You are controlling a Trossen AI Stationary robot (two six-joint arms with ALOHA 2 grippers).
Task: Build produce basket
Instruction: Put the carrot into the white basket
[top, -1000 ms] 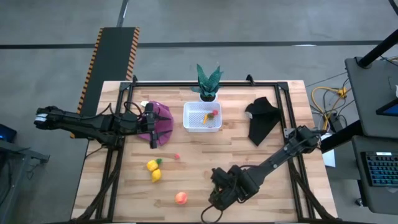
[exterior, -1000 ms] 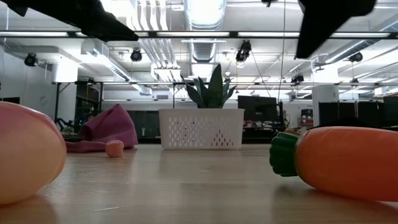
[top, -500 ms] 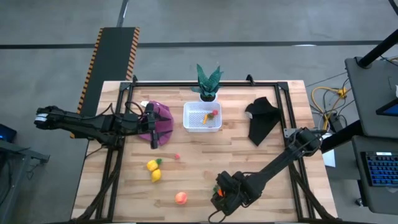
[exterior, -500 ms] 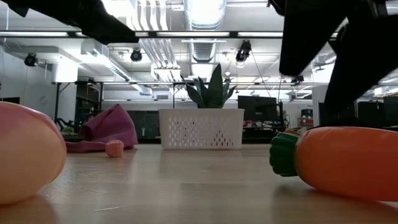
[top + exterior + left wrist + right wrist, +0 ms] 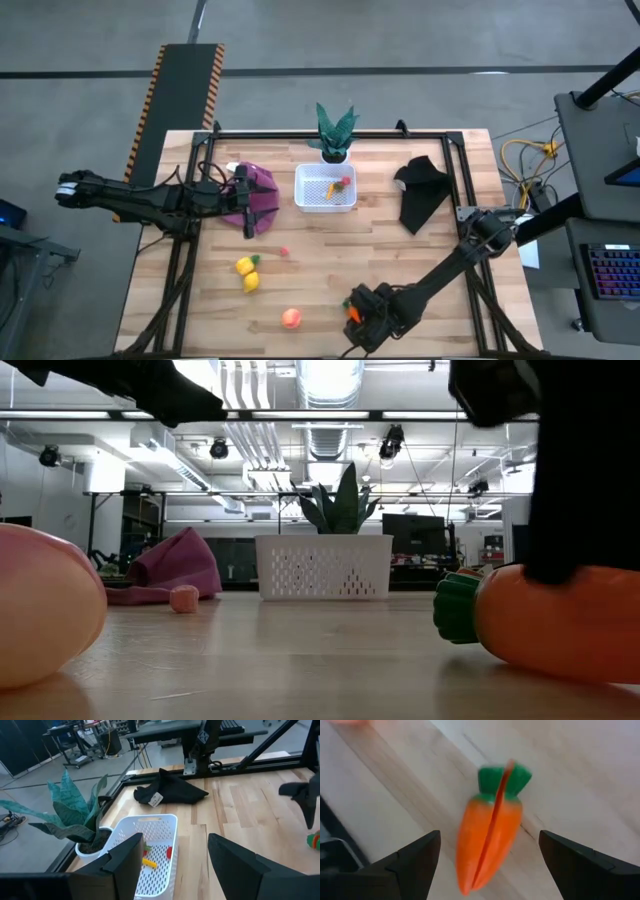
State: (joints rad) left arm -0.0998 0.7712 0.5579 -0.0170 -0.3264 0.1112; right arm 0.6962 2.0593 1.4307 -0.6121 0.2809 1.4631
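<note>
An orange carrot with a green top [image 5: 492,837] lies on the table near the front edge [image 5: 351,312]. It fills the right of the low view [image 5: 530,625]. My right gripper [image 5: 490,870] is open and low over it, one finger on each side with bare wood between. The white mesh basket [image 5: 325,187] stands at the far middle and holds a small carrot and a red berry. Two yellow lemons [image 5: 247,273], a red berry [image 5: 284,251] and a peach-pink fruit [image 5: 291,318] lie on the table. My left gripper [image 5: 246,205] is open above the purple cloth [image 5: 258,185].
A green potted plant [image 5: 335,130] stands behind the basket. A black cloth [image 5: 420,192] lies at the far right. A black frame rail [image 5: 330,134] runs round the table. Bare wood lies between the basket and the fruit.
My right gripper has gone toward the table's near edge and down over the carrot, so its open fingers now stand on either side of it. The carrot has stayed where it was.
</note>
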